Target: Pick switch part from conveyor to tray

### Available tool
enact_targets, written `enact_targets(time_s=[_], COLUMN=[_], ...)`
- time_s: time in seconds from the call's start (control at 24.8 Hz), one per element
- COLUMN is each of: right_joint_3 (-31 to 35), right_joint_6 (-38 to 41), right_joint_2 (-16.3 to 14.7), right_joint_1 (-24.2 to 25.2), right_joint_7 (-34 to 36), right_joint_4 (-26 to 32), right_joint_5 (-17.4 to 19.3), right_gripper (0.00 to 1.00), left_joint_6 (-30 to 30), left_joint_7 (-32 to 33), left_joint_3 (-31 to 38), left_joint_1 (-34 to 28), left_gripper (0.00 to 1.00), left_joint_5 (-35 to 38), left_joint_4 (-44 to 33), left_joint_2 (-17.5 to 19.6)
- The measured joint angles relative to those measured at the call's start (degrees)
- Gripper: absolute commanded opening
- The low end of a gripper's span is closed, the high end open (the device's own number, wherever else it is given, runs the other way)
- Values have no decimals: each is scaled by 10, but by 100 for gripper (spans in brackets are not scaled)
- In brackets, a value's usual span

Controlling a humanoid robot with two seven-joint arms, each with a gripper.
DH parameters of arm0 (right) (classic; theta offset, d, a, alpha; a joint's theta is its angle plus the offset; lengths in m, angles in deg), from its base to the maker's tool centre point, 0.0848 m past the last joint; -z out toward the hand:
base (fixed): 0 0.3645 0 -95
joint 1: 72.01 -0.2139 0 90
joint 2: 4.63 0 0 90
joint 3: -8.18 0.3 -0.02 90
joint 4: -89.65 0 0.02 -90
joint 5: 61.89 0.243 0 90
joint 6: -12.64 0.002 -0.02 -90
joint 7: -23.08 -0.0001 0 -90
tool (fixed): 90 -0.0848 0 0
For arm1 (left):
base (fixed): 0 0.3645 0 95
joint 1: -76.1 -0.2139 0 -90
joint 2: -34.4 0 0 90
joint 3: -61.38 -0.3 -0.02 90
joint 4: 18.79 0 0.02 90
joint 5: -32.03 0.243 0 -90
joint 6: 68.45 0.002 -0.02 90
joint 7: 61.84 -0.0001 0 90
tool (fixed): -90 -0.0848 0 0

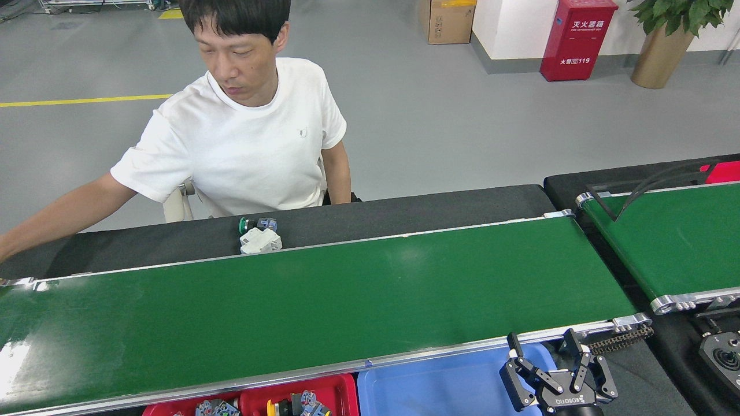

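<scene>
The conveyor [324, 300] runs left to right across the middle of the head view, and its dark-green belt carries nothing that I can see. Below its near rail, at the bottom edge, the red tray [338, 390] holds several switch parts [300, 404]. A green-capped switch part and a white one [258, 235] lie on the black ledge behind the belt. My right gripper [540, 346] hangs open and holds nothing, over the right end of the blue tray [428, 387]. My left gripper is out of view.
A person in a white T-shirt [243, 138] sits behind the conveyor, one arm reaching off to the left. A shorter green belt [676, 242] stands at the right, with a black joystick box [722, 358] below it. A chain drive [621, 341] sits at the conveyor's near right corner.
</scene>
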Motion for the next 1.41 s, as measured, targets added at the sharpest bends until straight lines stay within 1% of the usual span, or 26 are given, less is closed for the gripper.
enact_targets(time_s=[0.16, 0.32, 0.44, 0.52, 0.64, 0.8, 0.89, 0.97, 1.09, 1.17, 1.29, 1.41], right_joint_3=[0, 0, 4, 11, 13, 13, 13, 16, 28, 34, 35, 35], right_joint_6=[0, 0, 0, 0, 0, 0, 0, 1, 3, 3, 3, 3], right_joint_2=[0, 0, 0, 0, 0, 4, 5, 5, 5, 5, 5, 5], right_joint_1=[0, 0, 2, 7, 10, 10, 10, 12, 17, 17, 17, 17], right_joint_7=[0, 0, 0, 0, 0, 0, 0, 0, 0, 0, 0, 0], right_joint_4=[0, 0, 0, -1, -1, 0, 0, 0, 0, 0, 0, 0], right_joint_5=[0, 0, 1, 1, 1, 4, 4, 4, 4, 5, 5, 5], right_gripper=[99, 99, 99, 99, 99, 100, 100, 100, 100, 100, 100, 100], left_joint_6=[15, 18, 21, 21, 19, 16, 35, 68, 132, 170, 212, 232], left_joint_7=[8, 15, 16, 16, 17, 17, 19, 17, 14, 13, 13, 13], left_joint_3=[25, 28, 21, 7, -25, -40, -64, -104, -183, -221, -244, -248], left_joint_1=[15, 31, 77, 93, 102, 103, 104, 105, 111, 120, 122, 123], left_gripper=[100, 100, 100, 100, 100, 100, 100, 100, 100, 100, 100, 100], left_joint_5=[-1, -1, 4, 11, 14, 17, 17, 14, 10, 10, 10, 12], left_joint_4=[21, 33, 53, 62, 65, 60, 56, 51, 50, 48, 40, 37], left_joint_2=[0, 0, 1, 7, 18, 12, 19, 35, 51, 56, 56, 56])
